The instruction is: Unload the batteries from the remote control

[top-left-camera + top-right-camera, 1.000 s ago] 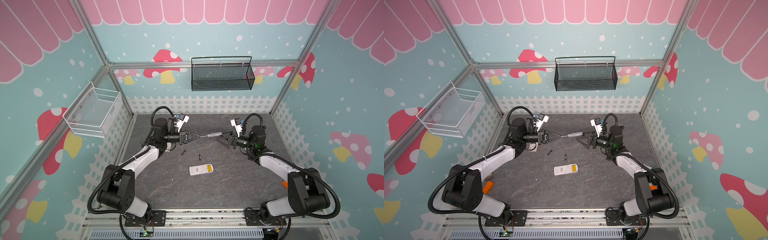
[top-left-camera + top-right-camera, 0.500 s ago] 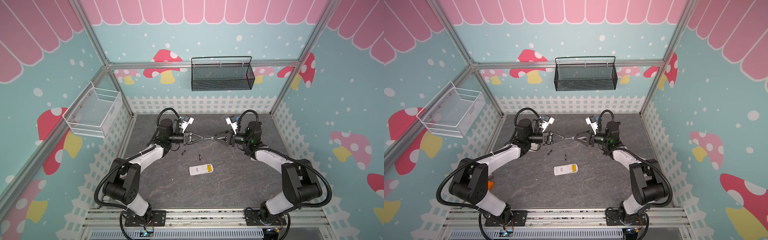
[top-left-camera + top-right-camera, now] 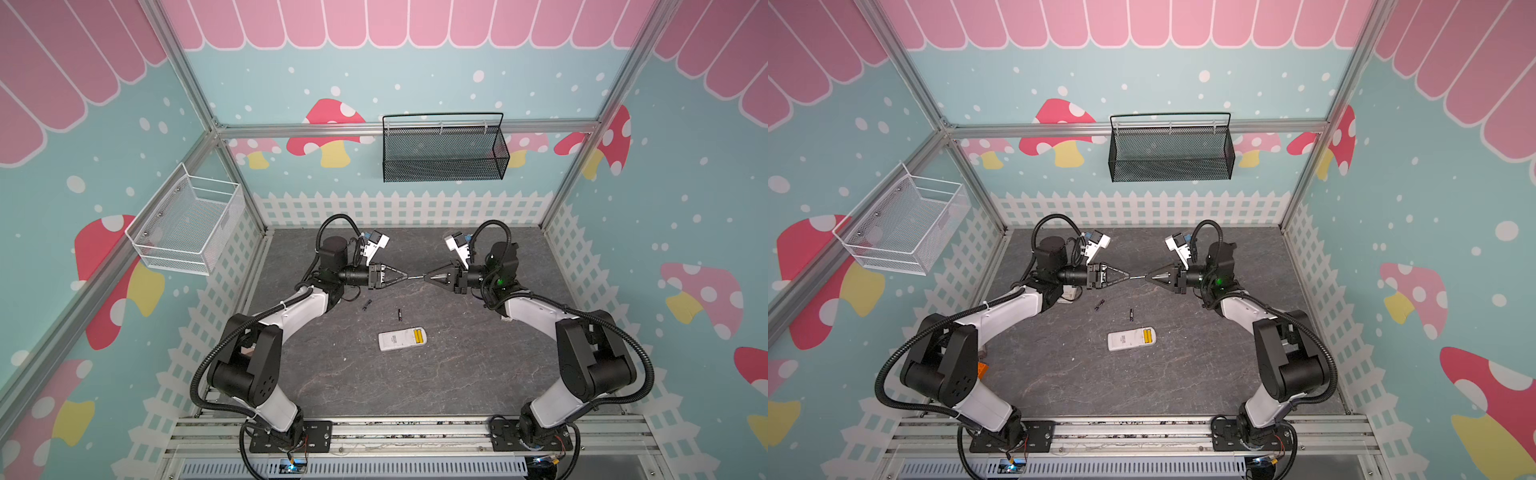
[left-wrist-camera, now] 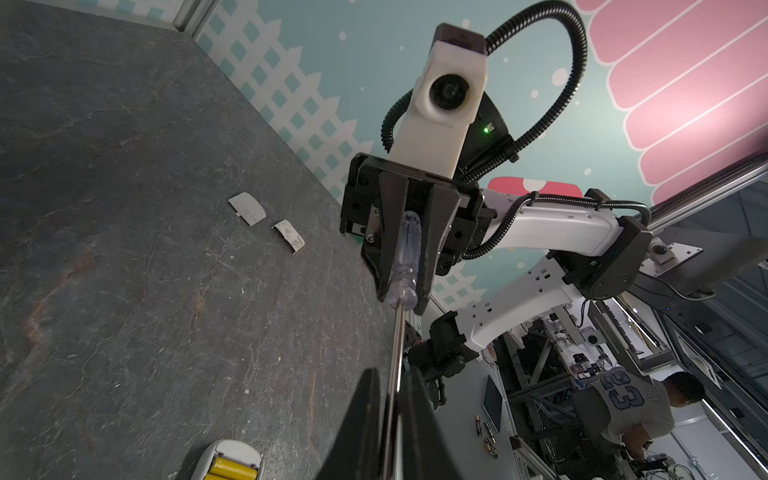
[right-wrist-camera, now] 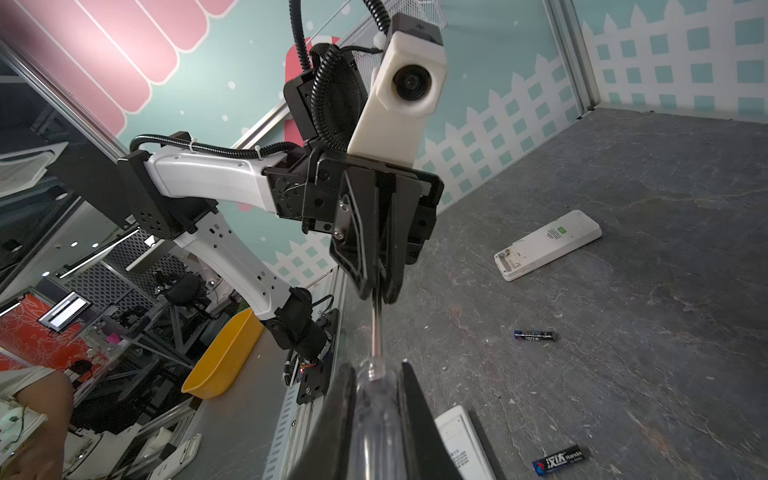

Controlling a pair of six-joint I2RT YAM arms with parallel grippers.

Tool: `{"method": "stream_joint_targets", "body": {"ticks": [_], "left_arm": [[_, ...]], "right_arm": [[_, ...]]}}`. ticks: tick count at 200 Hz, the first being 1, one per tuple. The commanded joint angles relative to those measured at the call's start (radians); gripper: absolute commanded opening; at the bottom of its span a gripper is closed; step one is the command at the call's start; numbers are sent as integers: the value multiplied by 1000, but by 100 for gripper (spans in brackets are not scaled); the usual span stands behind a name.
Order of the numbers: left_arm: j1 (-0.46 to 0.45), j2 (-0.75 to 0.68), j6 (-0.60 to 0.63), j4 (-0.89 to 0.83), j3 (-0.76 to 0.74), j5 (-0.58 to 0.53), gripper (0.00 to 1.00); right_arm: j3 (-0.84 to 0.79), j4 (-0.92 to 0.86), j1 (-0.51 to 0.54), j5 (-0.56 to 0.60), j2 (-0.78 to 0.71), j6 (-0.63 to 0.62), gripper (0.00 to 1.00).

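A white remote control (image 3: 401,339) lies mid-table with two yellow batteries (image 3: 419,336) in its open bay, also seen in the left wrist view (image 4: 226,469). Two black batteries (image 3: 366,305) (image 3: 400,313) lie loose on the mat behind it. Above the table a clear-handled screwdriver (image 4: 405,253) spans both grippers. My right gripper (image 5: 376,365) is shut on its handle. The fingers of my left gripper (image 4: 390,374) stand close round the metal shaft (image 3: 415,276); whether they still press it does not show.
A second white remote (image 5: 548,243) with an empty bay lies near the left arm. Two white battery covers (image 4: 247,208) (image 4: 289,235) rest on the mat by the right arm. A black wire basket (image 3: 442,149) and a white one (image 3: 187,226) hang on the walls.
The right gripper moved in toward the left one and closed on the screwdriver's handle, which earlier stuck out free from the left gripper. Both arms drew closer together.
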Motion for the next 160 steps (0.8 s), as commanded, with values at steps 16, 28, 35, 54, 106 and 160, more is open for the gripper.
{"method": "stream_joint_targets", "body": {"ticks": [16,28,35,54,106,160], "left_arm": [[31,-29,246,-335,105,-35,40],[53,-38,397,-541,164,-92,45],[64,-40,488,-649,195,-136,47],[88,-48,630,-791,237,-276,48],[23,-144,870,-1001,195,-610,67],[-127,-185,986,-962,6,-741,95]], "right_arm": [[-65,-22,-51,70,-62,-19,0],[-88,-94,-69,98,-116,-68,0],[-100,-179,-81,131,-160,-128,0],[-117,-378,-109,240,-269,-269,0],[-200,-713,-151,532,-552,-512,0],[-362,-767,-150,694,-764,-604,0]]}}
